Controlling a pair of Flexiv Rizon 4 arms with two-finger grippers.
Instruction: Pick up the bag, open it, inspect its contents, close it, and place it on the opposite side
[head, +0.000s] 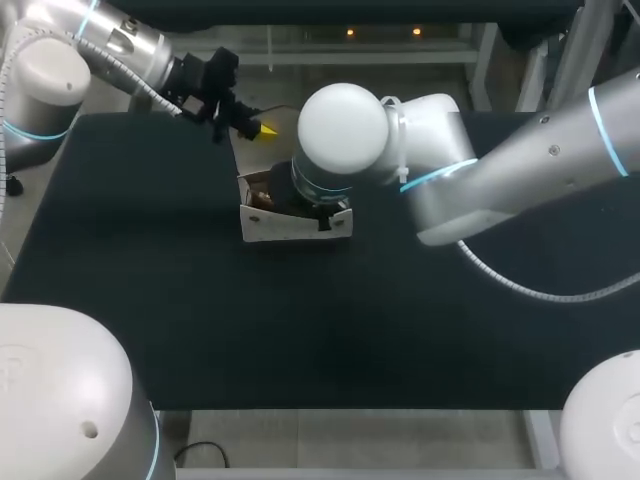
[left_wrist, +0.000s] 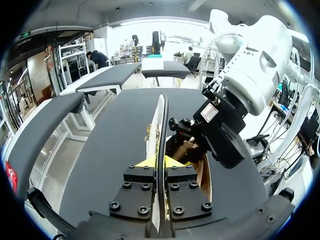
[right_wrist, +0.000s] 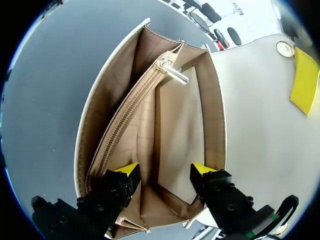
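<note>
Right wrist view: the open bag (right_wrist: 150, 125) runs toward twelve o'clock from my spread right gripper (right_wrist: 165, 171), while my left gripper (left_wrist: 160, 161) clamps its flap (left_wrist: 161, 120).

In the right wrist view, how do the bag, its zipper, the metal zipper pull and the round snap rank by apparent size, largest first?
1. bag, which fills most of the view
2. zipper, a long strip across the bag's inside
3. zipper pull, small
4. round snap, smaller still
</note>
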